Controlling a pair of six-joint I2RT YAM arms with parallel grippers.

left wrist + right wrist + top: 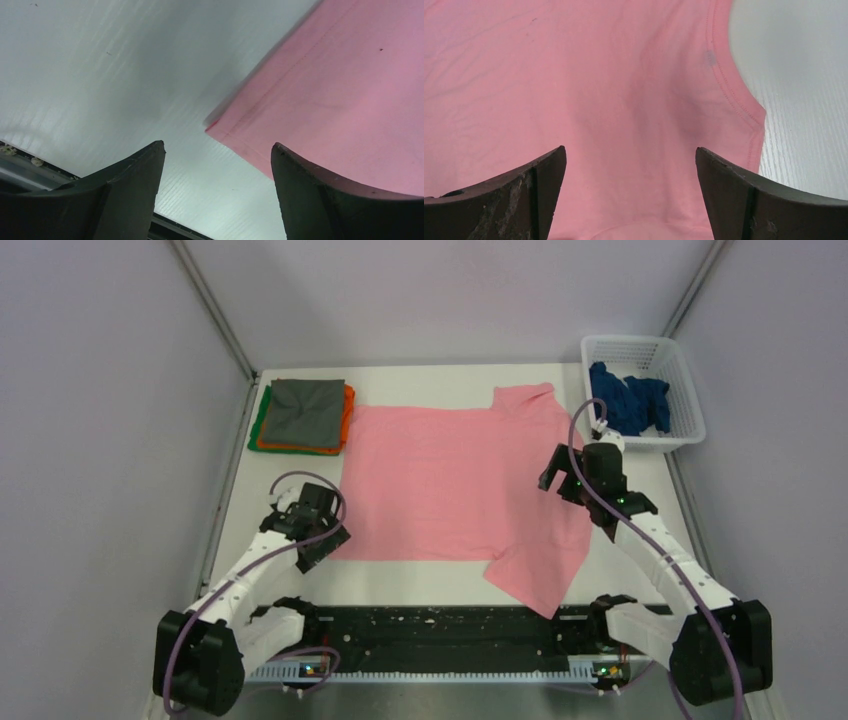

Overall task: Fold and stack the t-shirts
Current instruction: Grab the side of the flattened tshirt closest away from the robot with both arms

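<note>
A light pink t-shirt [450, 480] lies spread flat in the middle of the table, one sleeve at the back right and one at the front right. My left gripper [325, 540] hangs open at its near left corner; in the left wrist view that hem corner [215, 127] lies just ahead of the left gripper [218, 145], nothing between the jaws. My right gripper [560, 478] is open above the shirt's right side; the right wrist view shows pink cloth [599, 75] under the right gripper [630, 148]. A dark blue t-shirt [630, 400] lies crumpled in the basket.
A folded stack [305, 412], grey on orange on green, sits at the back left corner. The white mesh basket [690, 405] stands at the back right. Bare table [804, 100] shows right of the shirt's edge. The black rail [440, 625] runs along the near edge.
</note>
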